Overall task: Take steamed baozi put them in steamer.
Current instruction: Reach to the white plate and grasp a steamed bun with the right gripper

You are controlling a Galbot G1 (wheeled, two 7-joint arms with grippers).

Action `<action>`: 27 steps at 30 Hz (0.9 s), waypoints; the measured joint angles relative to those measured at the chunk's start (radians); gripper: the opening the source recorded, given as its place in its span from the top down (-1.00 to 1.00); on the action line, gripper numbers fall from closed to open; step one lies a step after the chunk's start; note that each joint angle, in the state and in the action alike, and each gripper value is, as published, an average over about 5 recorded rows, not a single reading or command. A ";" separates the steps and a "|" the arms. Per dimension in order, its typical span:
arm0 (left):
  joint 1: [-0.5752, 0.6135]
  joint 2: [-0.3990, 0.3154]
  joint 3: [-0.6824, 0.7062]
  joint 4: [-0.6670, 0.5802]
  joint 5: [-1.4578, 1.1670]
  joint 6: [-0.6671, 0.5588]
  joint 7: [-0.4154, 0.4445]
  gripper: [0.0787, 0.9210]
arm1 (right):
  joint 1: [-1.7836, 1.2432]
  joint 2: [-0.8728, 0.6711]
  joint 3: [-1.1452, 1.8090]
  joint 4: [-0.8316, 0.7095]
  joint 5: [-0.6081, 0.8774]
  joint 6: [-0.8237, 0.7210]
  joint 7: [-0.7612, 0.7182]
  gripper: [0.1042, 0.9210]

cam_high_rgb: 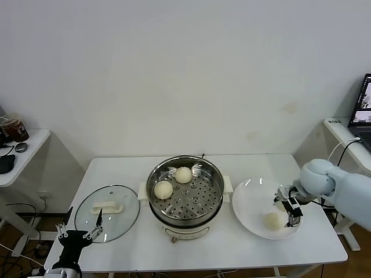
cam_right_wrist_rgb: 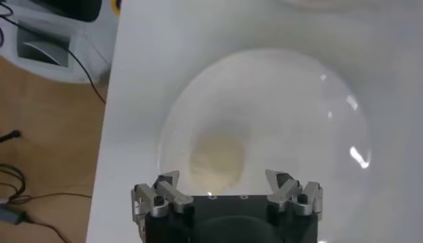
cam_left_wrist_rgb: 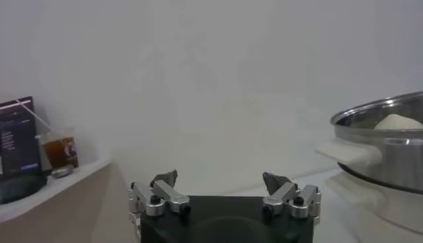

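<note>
The steamer (cam_high_rgb: 185,196), a shiny steel pot with a perforated tray, stands mid-table and holds two cream baozi (cam_high_rgb: 163,189) (cam_high_rgb: 184,175). Two more baozi (cam_high_rgb: 272,220) lie on the white plate (cam_high_rgb: 251,200) to the steamer's right. My right gripper (cam_high_rgb: 288,209) hovers open just above that plate; in the right wrist view one baozi (cam_right_wrist_rgb: 218,158) sits below and between the spread fingers of this gripper (cam_right_wrist_rgb: 225,178), untouched. My left gripper (cam_high_rgb: 79,231) hovers at the table's front left corner, open and empty; its wrist view shows the gripper (cam_left_wrist_rgb: 221,179) and the steamer (cam_left_wrist_rgb: 390,142) off to one side.
A round glass lid (cam_high_rgb: 107,212) with a white handle lies flat to the left of the steamer, close to my left gripper. A side table (cam_high_rgb: 23,153) with a cup stands at far left. A laptop (cam_high_rgb: 362,113) sits on a shelf at far right.
</note>
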 measured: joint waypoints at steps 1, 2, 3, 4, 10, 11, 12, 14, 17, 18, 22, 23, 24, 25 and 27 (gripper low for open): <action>0.001 -0.001 -0.001 -0.001 0.000 0.000 0.000 -0.77 | -0.017 0.006 0.012 -0.011 -0.007 0.004 0.004 -0.76; 0.002 -0.002 -0.003 -0.002 0.000 0.000 0.000 -0.77 | -0.032 0.012 0.023 -0.023 -0.013 0.008 0.008 -0.76; 0.003 -0.002 -0.004 -0.003 0.000 0.000 0.000 -0.77 | -0.046 0.019 0.033 -0.034 -0.017 0.011 0.013 -0.76; 0.003 -0.003 -0.005 -0.004 0.000 0.000 0.000 -0.77 | -0.059 0.027 0.042 -0.045 -0.021 0.013 0.017 -0.76; 0.008 -0.003 -0.013 -0.007 -0.001 -0.001 -0.001 -0.77 | -0.115 0.077 0.079 -0.099 -0.039 0.019 0.042 -0.69; 0.009 -0.003 -0.014 -0.007 -0.001 -0.002 -0.001 -0.77 | -0.121 0.084 0.084 -0.105 -0.042 0.018 0.044 -0.65; 0.009 -0.003 -0.015 -0.007 -0.002 -0.002 -0.001 -0.77 | -0.126 0.091 0.089 -0.111 -0.045 0.017 0.045 -0.60; 0.010 -0.003 -0.017 -0.007 -0.003 -0.002 -0.001 -0.77 | -0.135 0.101 0.096 -0.118 -0.052 0.015 0.047 -0.48; 0.009 -0.003 -0.018 -0.006 -0.005 -0.003 -0.001 -0.77 | -0.142 0.109 0.103 -0.124 -0.059 0.010 0.047 -0.27; 0.009 -0.003 -0.018 -0.006 -0.006 -0.003 -0.001 -0.77 | -0.143 0.110 0.105 -0.125 -0.061 0.009 0.046 -0.21; 0.007 -0.002 -0.018 -0.006 -0.007 -0.003 -0.001 -0.77 | -0.143 0.112 0.110 -0.128 -0.063 0.009 0.042 0.06; 0.007 -0.001 -0.018 -0.006 -0.008 -0.003 -0.001 -0.77 | -0.141 0.112 0.111 -0.129 -0.062 0.010 0.041 0.11; 0.006 0.000 -0.018 -0.006 -0.009 -0.003 -0.001 -0.77 | -0.137 0.111 0.110 -0.129 -0.061 0.011 0.039 0.13; 0.005 0.000 -0.018 -0.005 -0.009 -0.003 -0.001 -0.77 | -0.130 0.110 0.109 -0.129 -0.058 0.012 0.037 0.15; 0.001 0.002 -0.018 -0.004 -0.012 -0.003 -0.001 -0.77 | -0.108 0.105 0.106 -0.128 -0.050 0.016 0.028 0.16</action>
